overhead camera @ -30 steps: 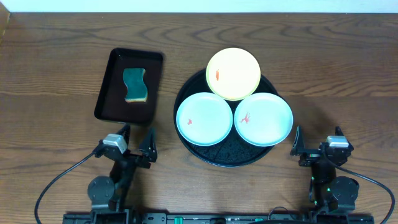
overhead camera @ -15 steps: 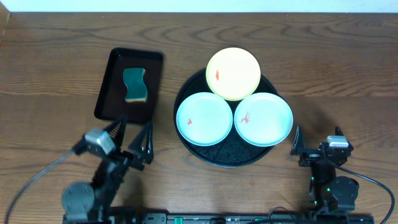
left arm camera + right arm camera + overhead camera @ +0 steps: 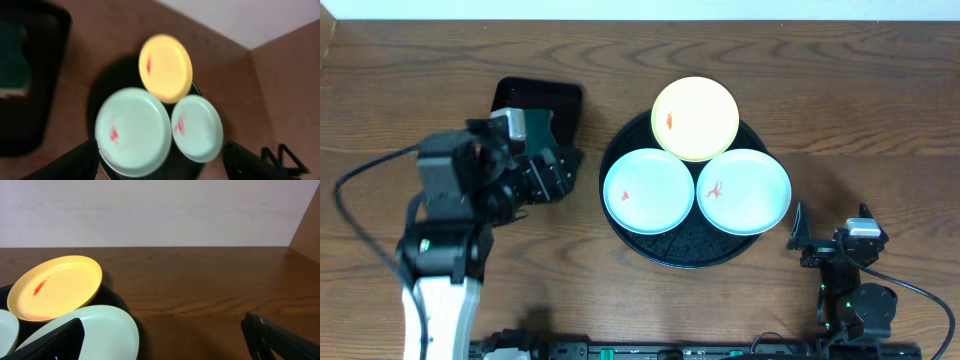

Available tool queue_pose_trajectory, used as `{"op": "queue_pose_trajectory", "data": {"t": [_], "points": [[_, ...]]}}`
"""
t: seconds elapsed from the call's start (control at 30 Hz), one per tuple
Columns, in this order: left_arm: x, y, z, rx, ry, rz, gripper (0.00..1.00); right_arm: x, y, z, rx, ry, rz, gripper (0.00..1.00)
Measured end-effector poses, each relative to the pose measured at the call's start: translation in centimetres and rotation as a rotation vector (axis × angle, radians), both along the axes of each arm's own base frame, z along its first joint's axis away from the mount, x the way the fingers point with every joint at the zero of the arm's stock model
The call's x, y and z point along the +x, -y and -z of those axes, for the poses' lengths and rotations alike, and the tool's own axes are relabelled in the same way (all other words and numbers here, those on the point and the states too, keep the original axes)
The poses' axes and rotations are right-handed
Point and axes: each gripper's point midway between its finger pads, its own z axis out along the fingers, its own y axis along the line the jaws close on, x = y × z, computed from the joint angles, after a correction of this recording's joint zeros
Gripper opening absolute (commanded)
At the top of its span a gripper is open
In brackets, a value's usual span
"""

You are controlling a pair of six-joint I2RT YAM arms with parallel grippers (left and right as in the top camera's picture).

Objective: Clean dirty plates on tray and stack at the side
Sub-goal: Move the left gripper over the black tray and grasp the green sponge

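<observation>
The round black tray (image 3: 685,245) lies at the table's middle and carries three plates. The yellow plate (image 3: 695,118) is at the back, overlapping the tray's far rim. Two mint-blue plates sit in front, one left (image 3: 648,191) and one right (image 3: 743,191). Each has a small red smear. My left gripper (image 3: 545,175) is open and empty, raised left of the tray; its blurred view shows all three plates (image 3: 134,131) between its fingers (image 3: 157,167). My right gripper (image 3: 830,235) is open and empty, low to the right of the tray, and its view shows the yellow plate (image 3: 55,287) and the right mint plate (image 3: 95,332).
A smaller rectangular black tray (image 3: 530,98) stands at the back left, partly covered by my left arm. A green sponge (image 3: 12,65) lies in it. Cables run along the table's front edge. A pale wall lies beyond the table's far edge.
My left arm has risen from the front edge and swung back over the near end of the rectangular tray, turning toward the plates. The right arm and plates have not moved.
</observation>
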Motion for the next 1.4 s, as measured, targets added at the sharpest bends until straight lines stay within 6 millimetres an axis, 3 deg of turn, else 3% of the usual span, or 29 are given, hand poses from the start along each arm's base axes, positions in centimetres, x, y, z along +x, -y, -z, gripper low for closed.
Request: {"op": "queue_pose_trajectory", "data": {"t": [0.03, 0.2, 0.33, 0.5, 0.7, 0.97, 1.07, 1.27, 1.4], "points": [[0.2, 0.2, 0.4, -0.016, -0.022, 0.011, 0.98, 0.0, 0.0, 0.0, 0.0, 0.0, 0.0, 0.99], [1.1, 1.0, 2.0, -0.068, -0.109, 0.047, 0.98, 0.0, 0.0, 0.0, 0.0, 0.0, 0.0, 0.99], [1.8, 0.3, 2.3, -0.026, -0.228, 0.02, 0.98, 0.0, 0.0, 0.0, 0.0, 0.0, 0.0, 0.99], [4.7, -3.9, 2.3, 0.199, -0.336, -0.139, 0.98, 0.0, 0.0, 0.0, 0.0, 0.0, 0.0, 0.99], [11.3, -9.7, 2.9, 0.432, -0.231, -0.372, 0.98, 0.0, 0.0, 0.0, 0.0, 0.0, 0.0, 0.99], [14.5, -11.7, 4.7, 0.504, -0.202, -0.452, 0.98, 0.0, 0.0, 0.0, 0.0, 0.0, 0.0, 0.99], [15.5, -11.9, 6.8, 0.518, -0.236, -0.45, 0.98, 0.0, 0.0, 0.0, 0.0, 0.0, 0.0, 0.99], [16.1, -12.0, 14.2, 0.555, -0.399, -0.409, 0.98, 0.0, 0.0, 0.0, 0.0, 0.0, 0.0, 0.99], [15.9, -12.0, 17.9, 0.57, -0.481, -0.386, 0.98, 0.0, 0.0, 0.0, 0.0, 0.0, 0.0, 0.99]]}}
